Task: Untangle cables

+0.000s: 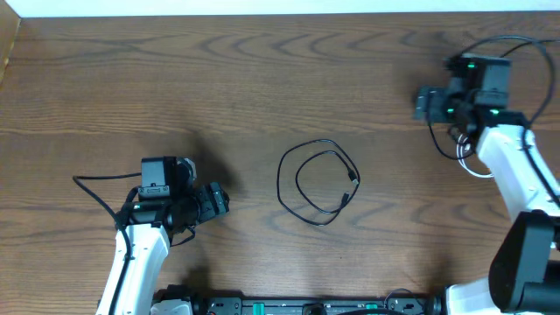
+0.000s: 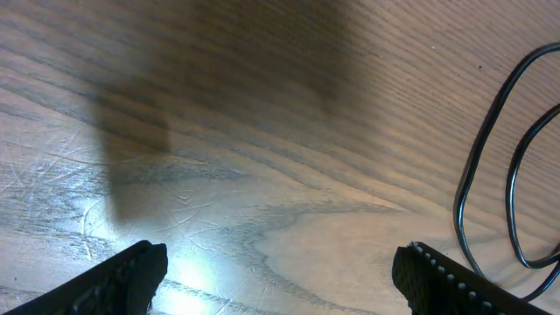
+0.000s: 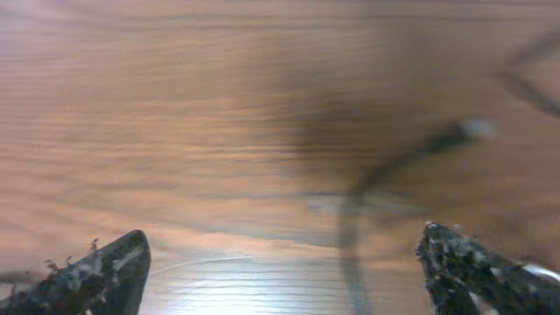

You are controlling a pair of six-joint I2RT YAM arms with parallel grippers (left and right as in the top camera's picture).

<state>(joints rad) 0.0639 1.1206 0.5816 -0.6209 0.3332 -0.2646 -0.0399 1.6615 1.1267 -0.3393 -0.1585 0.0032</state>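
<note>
The black cable [image 1: 280, 182] is lying in a loose double loop near the middle of the table [image 1: 175, 79], its strands crossing near the bottom of the loop and one plug end [image 1: 351, 178] resting on the loop's right side. The left gripper [image 1: 220, 201] is hovering just to the loop's left with its jaws spread wide and nothing between them. The right gripper [image 1: 423, 103] is moving well apart at the far right, also spread wide and pinching nothing. A second cord [image 3: 350, 236] with a pale tip [image 3: 477, 129] is showing beneath it, blurred but visibly dark. The cable is looking thin, light and limp, so it is likely to drag and slide over the smooth wood rather than lift as a shape. The stiffer plug end is probably offering the surest hold. Pinching it and drawing it outward seems likelier to open the coil than grabbing mid-strand, which could tighten the crossing.
</note>
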